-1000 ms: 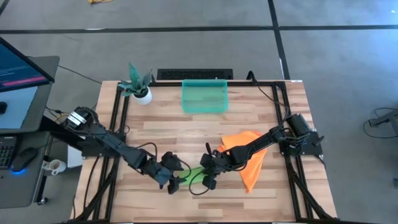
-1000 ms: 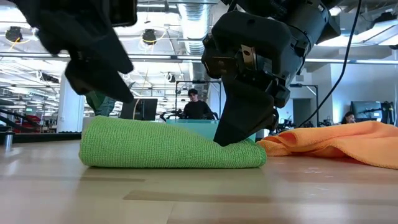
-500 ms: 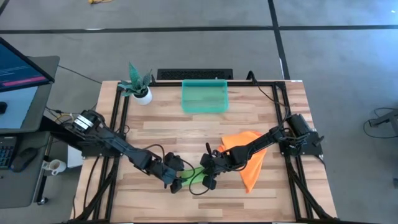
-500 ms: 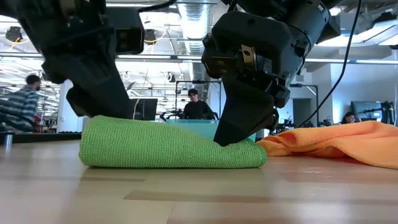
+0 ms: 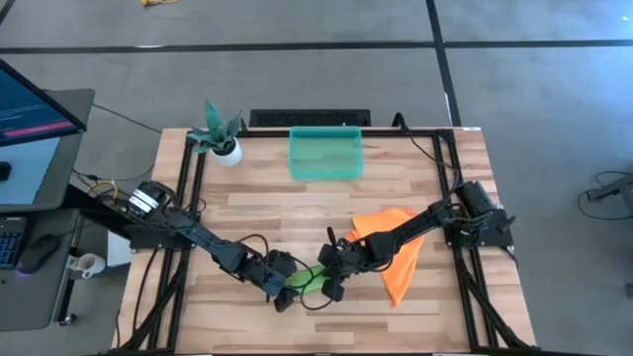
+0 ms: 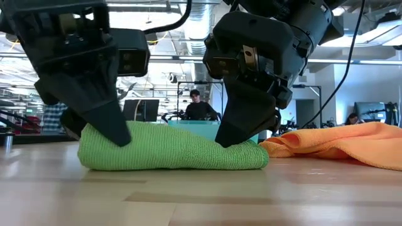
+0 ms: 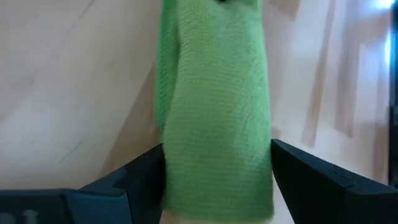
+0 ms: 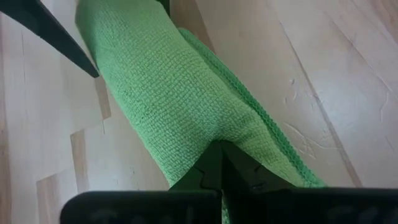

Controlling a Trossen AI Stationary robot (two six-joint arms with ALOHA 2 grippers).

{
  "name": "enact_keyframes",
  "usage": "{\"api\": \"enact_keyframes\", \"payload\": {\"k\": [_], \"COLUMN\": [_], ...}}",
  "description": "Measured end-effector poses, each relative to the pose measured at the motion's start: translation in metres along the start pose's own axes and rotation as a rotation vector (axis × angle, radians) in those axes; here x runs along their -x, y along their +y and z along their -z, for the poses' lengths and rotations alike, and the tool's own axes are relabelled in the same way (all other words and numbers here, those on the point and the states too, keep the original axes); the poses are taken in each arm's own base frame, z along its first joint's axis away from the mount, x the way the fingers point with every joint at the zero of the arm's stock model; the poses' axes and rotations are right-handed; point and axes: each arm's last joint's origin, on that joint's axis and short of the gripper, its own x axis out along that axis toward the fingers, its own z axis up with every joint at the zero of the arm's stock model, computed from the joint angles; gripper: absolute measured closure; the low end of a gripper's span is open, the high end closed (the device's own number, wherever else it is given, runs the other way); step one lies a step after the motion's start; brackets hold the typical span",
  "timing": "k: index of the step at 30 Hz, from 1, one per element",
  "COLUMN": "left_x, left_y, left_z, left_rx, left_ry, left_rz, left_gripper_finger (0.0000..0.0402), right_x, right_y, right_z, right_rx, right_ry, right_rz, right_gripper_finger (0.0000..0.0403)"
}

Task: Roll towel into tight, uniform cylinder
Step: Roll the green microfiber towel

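A green towel (image 5: 305, 279), rolled into a short thick roll, lies on the wooden table near its front edge, seen side-on in the low view (image 6: 169, 150). My left gripper (image 7: 217, 155) is open and stands astride the roll's left end (image 6: 94, 141), one finger on each side. My right gripper (image 8: 219, 149) is shut, its tips on the roll's right end (image 6: 242, 150). My left gripper has the roll's left end between its open fingers (image 7: 140, 174), slanting down from the table's left. The towel's sides (image 7: 171, 162) lie right against both fingers; whether they touch I cannot tell. My right gripper presses its shut fingers (image 8: 217, 165) down on the roll's top near its right end (image 8: 205, 134), slanting down from the table's right. The cloth is dented in around the tips, and the roll lies flat on the table.
A crumpled orange cloth (image 5: 396, 247) lies on the table just right of the roll, under my right arm. A teal bin (image 5: 325, 151) and a small potted plant (image 5: 220, 133) stand at the far edge. Bare wood lies in front of the roll.
My left gripper has come down from above the towel's left end, moving slightly toward the table's right, and now straddles that end, still open. My right gripper and the towel have kept still.
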Motion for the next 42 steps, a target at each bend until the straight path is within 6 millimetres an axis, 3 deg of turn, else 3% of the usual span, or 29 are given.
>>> {"api": "enact_keyframes", "payload": {"k": [10,28,42], "left_x": [-0.0062,-0.0073,-0.0073], "left_y": [0.0024,0.0051,0.0061], "left_z": [0.0031,0.005,0.0052], "left_rx": [0.043,-0.015,-0.05], "left_ry": [0.022,0.027,0.011], "left_rz": [0.001,-0.023,-0.045], "left_gripper_finger": [0.0152,0.0298,0.0359], "right_x": [-0.0001,-0.0001,0.0], "right_y": [-0.0012,-0.0028,-0.0027], "right_z": [-0.001,-0.0026,-0.0025], "right_rx": [-0.004,-0.009,-0.009], "right_ry": [-0.003,-0.005,-0.006], "right_rz": [0.003,0.003,0.003], "right_gripper_finger": [0.0383,0.038,0.0374]}}
